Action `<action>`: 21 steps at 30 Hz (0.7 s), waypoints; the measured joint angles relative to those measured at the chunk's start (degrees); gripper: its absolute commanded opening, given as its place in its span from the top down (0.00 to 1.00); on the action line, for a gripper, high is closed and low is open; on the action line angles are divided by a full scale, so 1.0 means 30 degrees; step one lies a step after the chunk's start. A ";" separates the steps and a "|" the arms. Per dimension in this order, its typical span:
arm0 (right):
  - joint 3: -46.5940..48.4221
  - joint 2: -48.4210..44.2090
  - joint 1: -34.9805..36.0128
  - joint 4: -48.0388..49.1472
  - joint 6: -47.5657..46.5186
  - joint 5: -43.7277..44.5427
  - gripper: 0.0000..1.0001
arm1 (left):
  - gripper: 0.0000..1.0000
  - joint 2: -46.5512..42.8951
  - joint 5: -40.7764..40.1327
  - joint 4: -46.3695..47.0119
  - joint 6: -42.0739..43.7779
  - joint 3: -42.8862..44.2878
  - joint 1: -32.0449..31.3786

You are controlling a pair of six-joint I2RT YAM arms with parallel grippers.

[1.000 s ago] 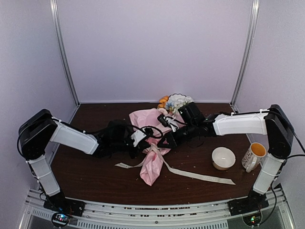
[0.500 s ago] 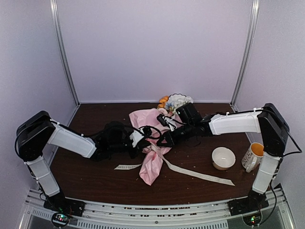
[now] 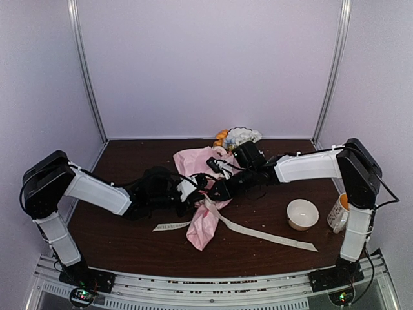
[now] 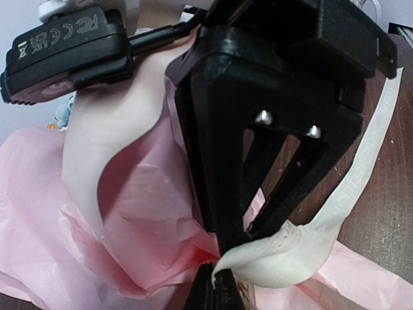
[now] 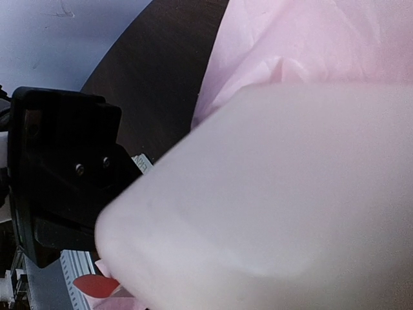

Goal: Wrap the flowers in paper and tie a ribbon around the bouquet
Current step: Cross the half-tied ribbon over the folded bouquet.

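The bouquet lies mid-table, its pink paper wrapped as a cone with the flowers poking out at the far end. The cream ribbon crosses the cone's waist and trails to the front right, with a short end to the left. My left gripper is at the waist, and the left wrist view shows it shut on a ribbon fold over the paper. My right gripper is right against it, its black fingers standing over the ribbon. A blurred pale surface hides its jaws in the right wrist view.
A white bowl and a mug with an orange inside stand at the right, beside the right arm's base. White walls and metal posts close in the back and sides. The left gripper's black body shows in the right wrist view.
The right arm has come down a little, its gripper still against the left gripper. The left gripper has kept its hold on the ribbon and stayed at the waist.
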 measured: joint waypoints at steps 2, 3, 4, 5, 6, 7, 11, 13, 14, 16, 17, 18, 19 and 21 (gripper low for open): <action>0.0109 0.0153 0.0000 0.0044 0.0000 -0.0481 0.76 | 1.00 0.0000 -0.0335 -0.0073 0.0000 0.0015 0.0000; 0.0109 0.0160 0.0007 0.0044 -0.0029 -0.0758 0.76 | 1.00 0.0000 -0.0481 -0.0124 0.0000 0.0036 0.0000; 0.0109 0.0160 0.0007 0.0058 -0.0044 -0.1013 0.76 | 1.00 0.0000 -0.0619 -0.0138 0.0000 0.0058 0.0000; 0.0109 0.0160 0.0000 0.0131 -0.0036 -0.1333 0.76 | 1.00 0.0000 -0.0707 -0.0146 -0.0007 0.0080 0.0000; 0.0109 0.0160 0.0000 0.0182 -0.0029 -0.1625 0.76 | 1.00 0.0000 -0.0765 -0.0175 -0.0007 0.0109 0.0000; 0.0109 0.0168 0.0007 0.0233 0.0007 -0.1909 0.76 | 1.00 0.0000 -0.0838 -0.0211 -0.0007 0.0146 0.0000; 0.0109 0.0182 0.0015 0.0503 0.0197 -0.2455 0.76 | 1.00 0.0000 -0.0933 -0.0299 -0.0015 0.0306 0.0000; 0.0109 0.0182 0.0022 0.0656 0.0401 -0.2455 0.78 | 1.00 0.0000 -0.0918 -0.0313 -0.0015 0.0328 0.0000; 0.0109 0.0182 0.0022 0.0736 0.0510 -0.2412 0.80 | 1.00 0.0000 -0.0911 -0.0350 -0.0022 0.0328 0.0000; 0.0109 0.0182 0.0022 0.0809 0.0605 -0.2186 0.85 | 1.00 0.0000 -0.0911 -0.0437 -0.0029 0.0328 0.0000; 0.0109 0.0182 0.0022 0.0816 0.0648 -0.2004 0.87 | 1.00 0.0000 -0.0918 -0.0525 -0.0036 0.0328 0.0000; 0.0109 0.0182 0.0022 0.0838 0.0685 -0.1785 0.87 | 1.00 0.0000 -0.0918 -0.0612 -0.0036 0.0328 0.0000; 0.0109 0.0182 0.0022 0.0845 0.0736 -0.1574 0.87 | 0.99 0.0000 -0.0918 -0.0685 -0.0044 0.0328 0.0000; 0.0109 0.0182 0.0015 0.0860 0.0838 -0.1217 0.85 | 0.95 0.0000 -0.0933 -0.0721 -0.0124 0.0328 0.0000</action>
